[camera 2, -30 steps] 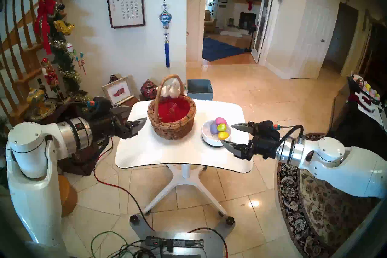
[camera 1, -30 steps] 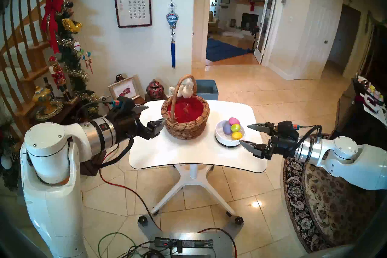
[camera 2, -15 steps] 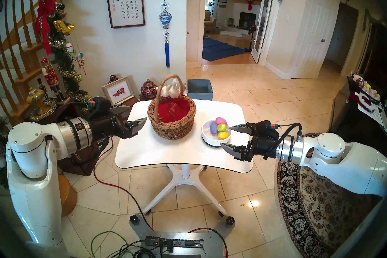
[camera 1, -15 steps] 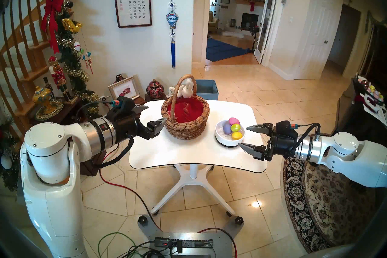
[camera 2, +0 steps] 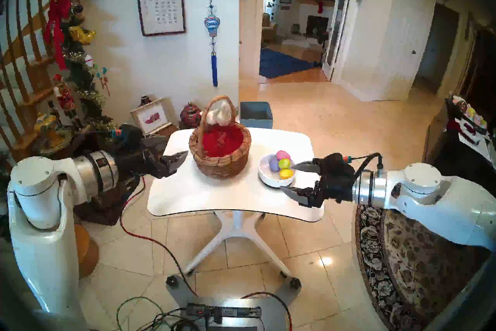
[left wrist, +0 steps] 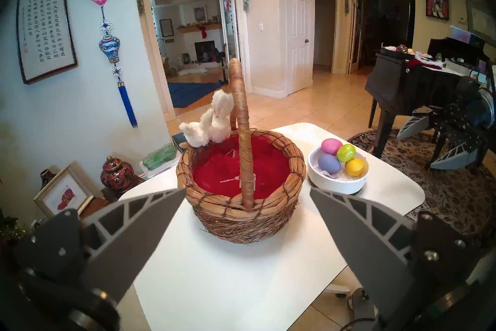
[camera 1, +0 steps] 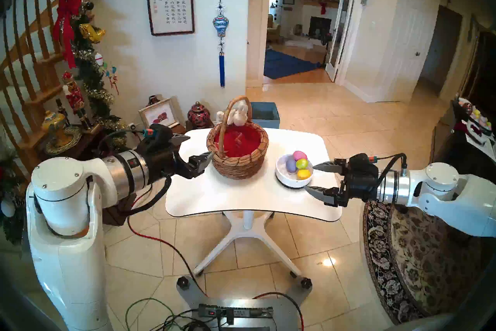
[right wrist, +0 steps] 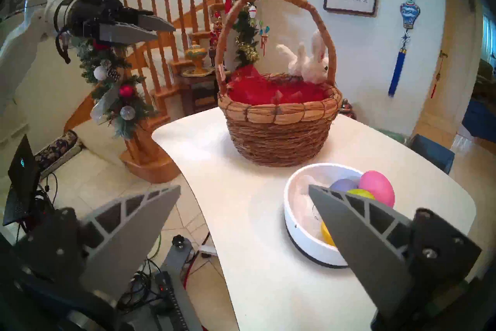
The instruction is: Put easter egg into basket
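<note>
**Right tool at the bowl, eggs not yet gripped**

The four eggs lie in the white bowl [camera 1: 294, 181] on the right side of the table [camera 1: 241, 198], with the basket [camera 1: 237, 158] just beside the bowl toward the left. The right tool [camera 1: 308, 177] is the nearer one: spread wide and empty, it straddles the bowl's right rim, upper finger level with the eggs, lower finger below the rim. The eggs lie leftward of its tips. The left tool [camera 1: 198, 146], also spread and empty, hovers beside the basket's left wall.

The eggs are smooth, glossy ovals: pink egg [camera 1: 299, 155] farthest, green egg [camera 1: 301, 163], purple egg [camera 1: 291, 165], yellow egg [camera 1: 303, 174] nearest. The yellow egg's long axis runs roughly crosswise in the head view. The basket's red lining holds no egg.
</note>
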Available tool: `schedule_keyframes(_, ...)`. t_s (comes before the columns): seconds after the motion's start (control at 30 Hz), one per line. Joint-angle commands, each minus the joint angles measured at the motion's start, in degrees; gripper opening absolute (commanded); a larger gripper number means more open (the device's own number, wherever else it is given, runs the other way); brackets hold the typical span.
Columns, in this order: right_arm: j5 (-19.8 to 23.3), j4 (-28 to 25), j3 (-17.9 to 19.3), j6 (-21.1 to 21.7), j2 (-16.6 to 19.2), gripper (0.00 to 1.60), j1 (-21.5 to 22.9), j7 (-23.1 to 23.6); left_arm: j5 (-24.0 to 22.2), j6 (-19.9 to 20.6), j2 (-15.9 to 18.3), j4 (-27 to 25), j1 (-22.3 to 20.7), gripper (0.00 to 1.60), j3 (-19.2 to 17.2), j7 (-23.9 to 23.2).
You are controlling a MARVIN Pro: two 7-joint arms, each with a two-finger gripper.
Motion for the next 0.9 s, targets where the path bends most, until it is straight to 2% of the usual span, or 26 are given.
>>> schedule_keyframes(0.0,-1.0,0.0,-1.4,2.4,-3.0,1.60,6.3,0.0,0.0,0.0,0.0,-0.3,-0.1,1.60,0.1,0.0)
schedule_keyframes(0.33,-4.4,1.5,-4.4,7.5,-8.5,1.60,12.3,1.1,0.0,0.0,0.0,-0.3,-0.1,1.60,0.1,0.0)
schedule_keyframes(0.5,-7.3,2.9,-5.7,10.3,-12.5,1.60,15.5,1.4,0.0,0.0,0.0,-0.2,-0.1,1.60,0.1,0.0)
schedule_keyframes(0.8,-11.8,5.0,-7.4,13.9,-17.3,1.60,19.9,2.4,0.0,0.0,0.0,-0.2,-0.1,1.60,0.1,0.0)
schedule_keyframes(0.83,-12.5,5.6,-8.4,14.5,-17.8,1.60,21.4,2.6,0.0,0.0,0.0,-0.2,-0.1,1.60,0.1,0.0)
schedule_keyframes(0.87,-13.6,5.4,-7.5,14.9,-18.3,1.60,20.7,2.1,0.0,0.0,0.0,-0.2,-0.1,1.60,0.1,0.0)
